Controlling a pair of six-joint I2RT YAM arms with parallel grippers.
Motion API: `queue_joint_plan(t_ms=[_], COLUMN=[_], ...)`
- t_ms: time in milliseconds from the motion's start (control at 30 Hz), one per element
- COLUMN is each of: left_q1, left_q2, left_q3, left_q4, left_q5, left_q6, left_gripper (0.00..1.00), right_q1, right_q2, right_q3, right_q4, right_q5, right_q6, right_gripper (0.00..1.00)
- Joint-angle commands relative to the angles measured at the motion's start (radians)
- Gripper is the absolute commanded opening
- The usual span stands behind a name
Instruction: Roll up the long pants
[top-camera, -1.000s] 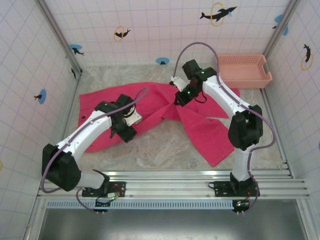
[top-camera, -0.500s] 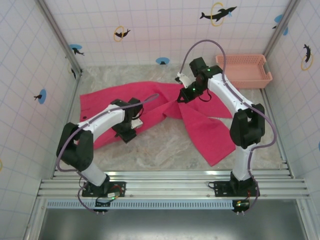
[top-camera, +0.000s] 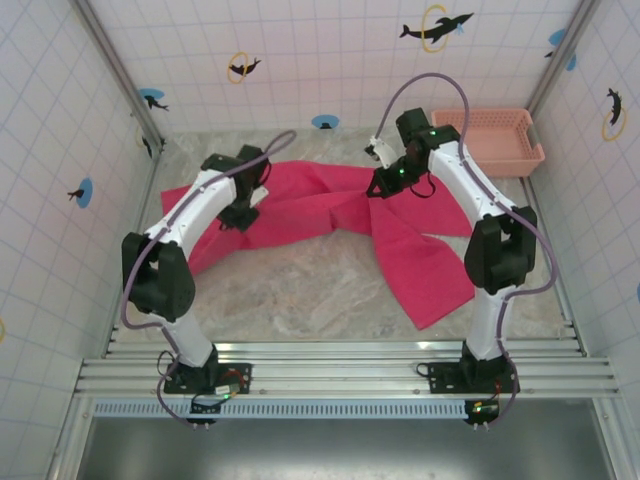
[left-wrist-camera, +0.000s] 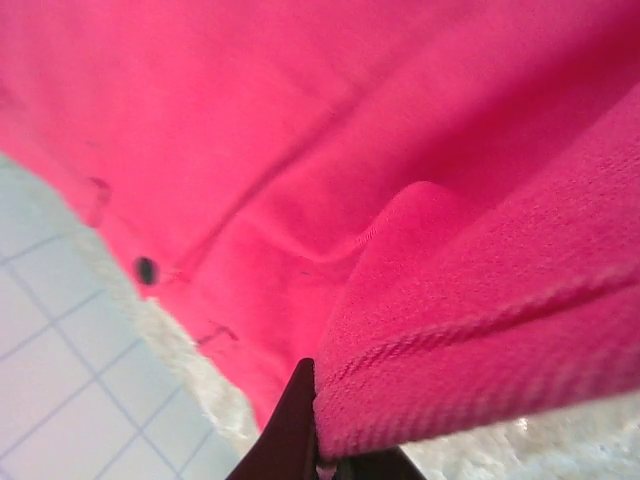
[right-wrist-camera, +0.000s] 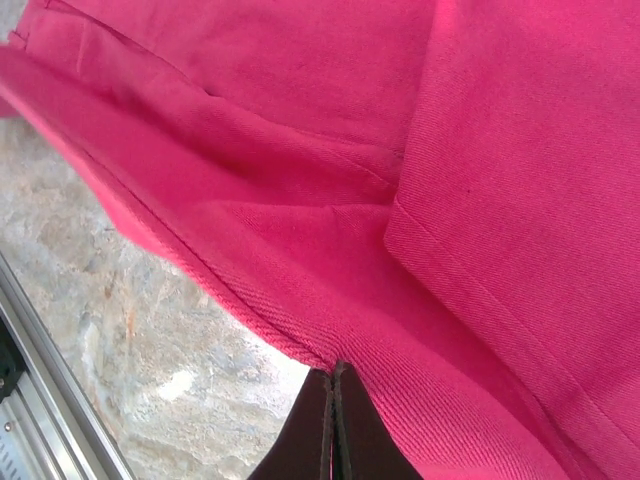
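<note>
Left gripper (left-wrist-camera: 320, 452): jaws clenched on long pants (top-camera: 415, 255), far left.
Right gripper (right-wrist-camera: 333, 388): jaws clenched on long pants, far centre-right.

The top view looks down from above and behind the arm bases over the whole table (top-camera: 300, 285) and walls (top-camera: 300, 60). Each wrist view sits very close to the pants (top-camera: 320, 195), looking past its own fingertips (left-wrist-camera: 290, 430) (right-wrist-camera: 308, 430). The left one seems angled toward a wall. All three views share the pants.

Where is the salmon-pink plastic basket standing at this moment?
In the top external view, the basket stands in the far right corner of the table, just beyond the right end of the long pants.
</note>
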Motion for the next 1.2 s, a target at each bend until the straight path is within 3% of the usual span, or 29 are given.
queue_joint_plan(t_ms=[0,133,367,500,700,767,800,933,1000,1167], left_q1=[0.067,0.089,0.118,0.145,0.175,0.187,0.192,0.222,0.238,0.271], left_q2=[0.046,0.162,0.33,0.412,0.534,0.573,0.62,0.689,0.7,0.662], left_q3=[0.119,0.247,0.433,0.509,0.678,0.715,0.732,0.807,0.831,0.849], left_q4=[-0.08,-0.07,-0.049,-0.036,-0.026,-0.022,-0.018,-0.008,0.003,0.03], left_q5=[-0.082,-0.161,-0.092,-0.132,-0.083,-0.056,-0.056,-0.007,0.034,0.016], left_q6=[0.042,0.129,0.184,0.164,0.107,0.089,0.071,0.003,-0.026,-0.088], left_gripper=[0.0,0.0,0.0,0.0,0.01,0.08,0.16,0.61,0.76,0.79], right_q1=[-0.008,-0.008,-0.024,-0.034,-0.058,-0.066,-0.067,-0.055,-0.052,-0.059], right_q2=[0.051,0.116,0.307,0.439,0.572,0.586,0.592,0.59,0.567,0.468], right_q3=[0.094,0.191,0.418,0.583,0.776,0.777,0.776,0.778,0.779,0.785], right_q4=[-0.062,-0.091,-0.115,-0.127,-0.077,-0.023,0.004,0.105,0.142,0.055], right_q5=[0.02,0.04,0.045,0.067,0.107,0.112,0.12,0.224,0.319,0.424], right_q6=[-0.024,-0.019,0.032,0.059,0.148,0.19,0.209,0.23,0.219,0.1], right_gripper=[0.0,0.0,0.0,0.0,0.0,0.01,0.07,0.51,0.65,0.67])
